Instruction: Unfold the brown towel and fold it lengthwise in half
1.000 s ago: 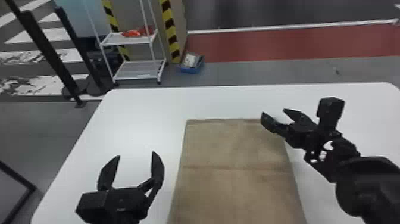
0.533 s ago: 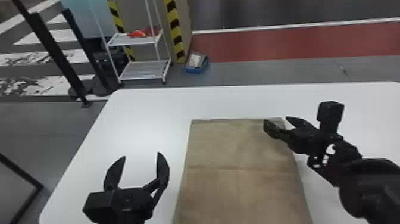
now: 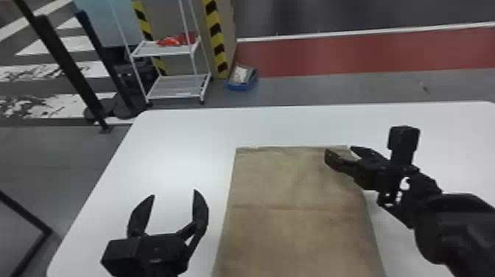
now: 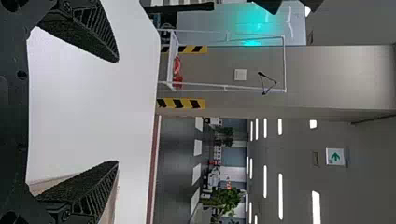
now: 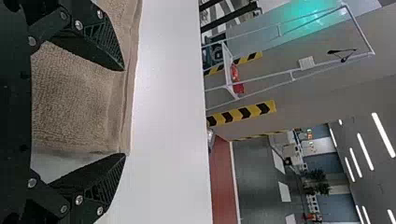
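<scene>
The towel (image 3: 294,228) is lying on the worktop (image 3: 176,147), running from near its far edge toward the robot. The left gripper (image 3: 174,193) is hanging to the left of the towel, and the right gripper (image 3: 339,149) is sitting at its far right corner. Behind the worktop, on the left, a rack (image 3: 176,88) is standing, with items (image 3: 171,41) resting on its upper shelf. Posts (image 3: 66,66) are standing left of the rack; a tub (image 3: 239,87) is sitting on the floor (image 3: 313,88) to its right.

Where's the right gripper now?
In the head view, the right gripper is on the right, open jaws at the far right corner of the towel.
</scene>
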